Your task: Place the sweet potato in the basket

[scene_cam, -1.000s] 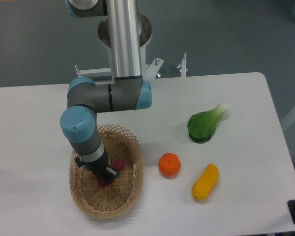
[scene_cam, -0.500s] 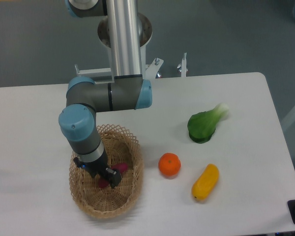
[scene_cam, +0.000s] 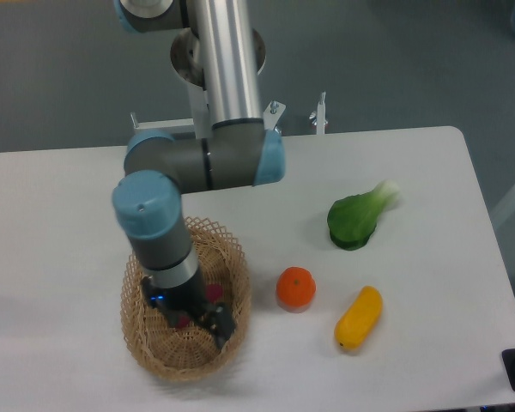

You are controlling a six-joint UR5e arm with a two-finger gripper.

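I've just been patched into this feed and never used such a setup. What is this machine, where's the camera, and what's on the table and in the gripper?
One fixed camera looks down at a white table from the front. The grey and blue machine is a single robot arm; its gripper is above a woven basket. Bits of a reddish-purple sweet potato show beside the gripper, inside the basket. The gripper is not holding it. To the right lie an orange, a yellow vegetable and a leafy green.
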